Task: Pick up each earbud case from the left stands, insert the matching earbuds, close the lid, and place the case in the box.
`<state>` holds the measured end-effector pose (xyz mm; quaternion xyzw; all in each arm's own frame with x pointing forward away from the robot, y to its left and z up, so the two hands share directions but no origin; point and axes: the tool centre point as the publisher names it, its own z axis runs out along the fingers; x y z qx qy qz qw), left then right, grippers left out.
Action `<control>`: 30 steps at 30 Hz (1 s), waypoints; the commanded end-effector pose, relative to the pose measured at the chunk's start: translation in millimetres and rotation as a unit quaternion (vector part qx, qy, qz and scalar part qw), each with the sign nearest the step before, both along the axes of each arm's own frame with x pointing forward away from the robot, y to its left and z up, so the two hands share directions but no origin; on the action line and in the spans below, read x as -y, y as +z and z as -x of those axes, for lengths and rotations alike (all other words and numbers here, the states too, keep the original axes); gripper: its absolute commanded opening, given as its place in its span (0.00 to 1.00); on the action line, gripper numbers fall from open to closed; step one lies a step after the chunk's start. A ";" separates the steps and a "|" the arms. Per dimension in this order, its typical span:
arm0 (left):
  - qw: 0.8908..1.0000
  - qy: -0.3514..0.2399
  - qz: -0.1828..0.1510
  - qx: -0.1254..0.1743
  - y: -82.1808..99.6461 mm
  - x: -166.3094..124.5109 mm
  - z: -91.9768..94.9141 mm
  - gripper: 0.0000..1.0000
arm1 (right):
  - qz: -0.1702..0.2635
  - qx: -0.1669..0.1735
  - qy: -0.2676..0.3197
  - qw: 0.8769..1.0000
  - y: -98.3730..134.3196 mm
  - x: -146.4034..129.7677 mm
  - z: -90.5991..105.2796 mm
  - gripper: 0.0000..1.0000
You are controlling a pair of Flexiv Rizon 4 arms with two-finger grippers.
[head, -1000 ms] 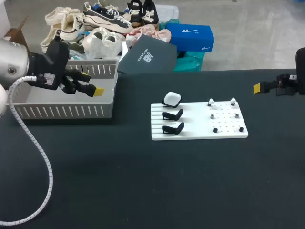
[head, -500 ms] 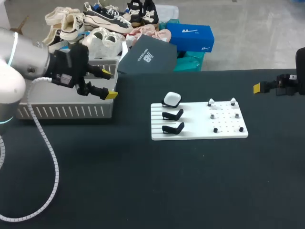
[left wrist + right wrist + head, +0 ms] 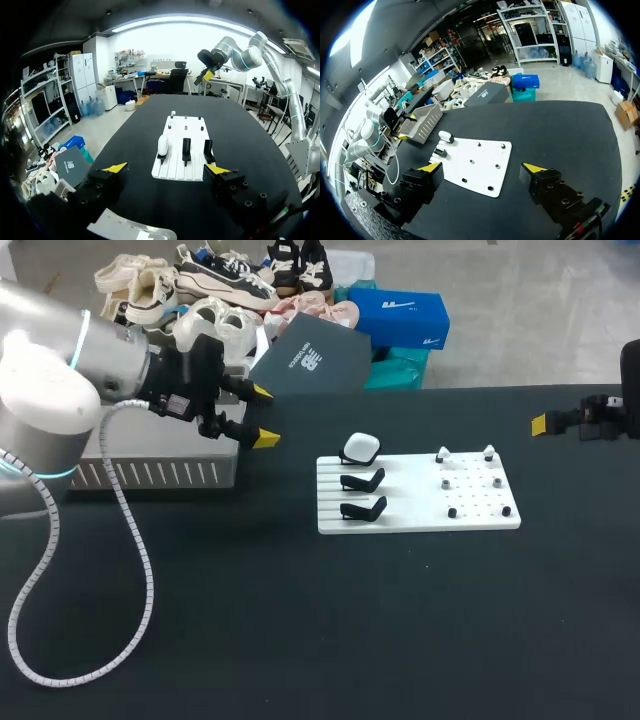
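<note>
A white earbud case (image 3: 361, 448) sits on the rearmost stand at the left of the white board (image 3: 418, 502). Two empty black stands (image 3: 363, 481) are in front of it. Small earbuds (image 3: 446, 483) stand on pegs on the board's right half. My left gripper (image 3: 264, 416) hangs open just right of the grey slatted box (image 3: 150, 475), left of the board. In the left wrist view the case (image 3: 162, 145) lies ahead of the open left gripper (image 3: 166, 168). My right gripper (image 3: 482, 167) is open, hovering to the right of the board (image 3: 480, 172), near its rear right corner.
The grey box stands at the table's rear left, partly hidden by my left arm (image 3: 60, 390) and its white cable (image 3: 130, 570). Bare black tabletop (image 3: 330, 630) stretches in front of the board.
My left arm has swung right, from over the grey box to the gap between box and board, its gripper staying open. The right arm has not moved.
</note>
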<state>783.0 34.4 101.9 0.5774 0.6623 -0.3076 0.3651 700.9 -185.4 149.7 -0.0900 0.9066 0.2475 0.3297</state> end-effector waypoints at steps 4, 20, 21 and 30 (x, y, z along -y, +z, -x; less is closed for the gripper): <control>0.997 -0.067 0.004 -0.044 -24.1 23.0 -15.9 1.00 | -0.002 0.000 0.003 1.000 -0.7 1.2 -1.0 1.00; 0.995 -0.066 0.033 -0.060 -47.6 57.0 -17.5 0.74 | -0.002 0.000 0.003 1.000 -0.7 1.2 -1.0 1.00; 0.995 -0.065 0.033 -0.060 -48.7 58.6 -17.7 0.86 | -0.002 0.000 0.003 1.000 -0.7 1.2 -1.0 1.00; 0.997 -0.056 0.040 -0.047 -59.3 75.5 -23.2 0.87 | -0.002 0.000 0.003 1.000 -0.7 1.2 -1.0 1.00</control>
